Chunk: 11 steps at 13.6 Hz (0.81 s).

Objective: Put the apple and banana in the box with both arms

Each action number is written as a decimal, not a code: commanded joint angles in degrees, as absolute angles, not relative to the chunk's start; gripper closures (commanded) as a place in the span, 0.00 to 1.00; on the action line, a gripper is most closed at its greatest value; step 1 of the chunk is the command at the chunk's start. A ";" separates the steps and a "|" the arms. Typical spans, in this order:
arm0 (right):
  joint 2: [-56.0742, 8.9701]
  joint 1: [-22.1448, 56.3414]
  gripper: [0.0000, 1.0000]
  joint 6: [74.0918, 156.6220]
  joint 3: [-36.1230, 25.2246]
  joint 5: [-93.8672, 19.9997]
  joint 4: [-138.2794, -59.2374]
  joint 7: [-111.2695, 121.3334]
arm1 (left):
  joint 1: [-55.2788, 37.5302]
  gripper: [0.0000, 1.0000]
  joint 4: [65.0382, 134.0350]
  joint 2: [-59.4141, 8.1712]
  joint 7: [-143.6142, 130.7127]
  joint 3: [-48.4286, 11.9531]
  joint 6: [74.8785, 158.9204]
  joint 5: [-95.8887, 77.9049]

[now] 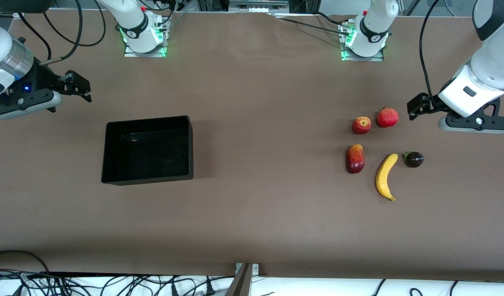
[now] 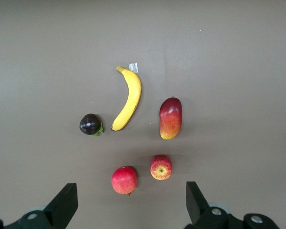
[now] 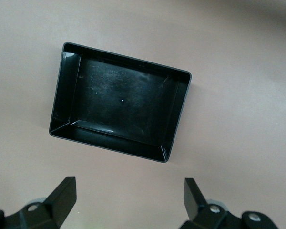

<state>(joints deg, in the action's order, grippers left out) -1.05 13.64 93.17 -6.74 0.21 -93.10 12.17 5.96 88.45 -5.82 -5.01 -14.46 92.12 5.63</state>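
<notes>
Red apple (image 1: pixel 361 125) sits at eleven o'clock from the banana (image 1: pixel 386 176); box (image 1: pixel 108 152) empty. I'd drop my left gripper (image 1: pixel 413 107), jaws apart, squarely over it; right gripper (image 1: pixel 82 87) waits, jaws apart.

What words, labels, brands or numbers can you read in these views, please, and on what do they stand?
None can be read.
Small white tag beside the banana tip: blank or too small to read.
Round marks on the arm bases: too small to read.
Apple and box: no label shows.
</notes>
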 commanded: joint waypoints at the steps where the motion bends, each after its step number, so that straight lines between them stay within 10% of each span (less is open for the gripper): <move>1: -0.53 14.15 0.00 93.07 -5.98 0.52 -93.25 11.51 | 6.33 0.00 87.98 -5.71 -4.13 -14.77 91.49 4.75; 11: -1.93 13.71 0.00 95.89 -6.42 0.17 -92.46 12.30 | 6.33 0.00 87.98 -5.71 -4.22 -14.77 91.49 4.66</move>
<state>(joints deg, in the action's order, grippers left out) -1.49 13.75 95.70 -6.24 0.10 -93.09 11.89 5.95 88.45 -5.82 -5.01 -14.47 92.12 5.63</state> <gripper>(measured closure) 0.000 0.000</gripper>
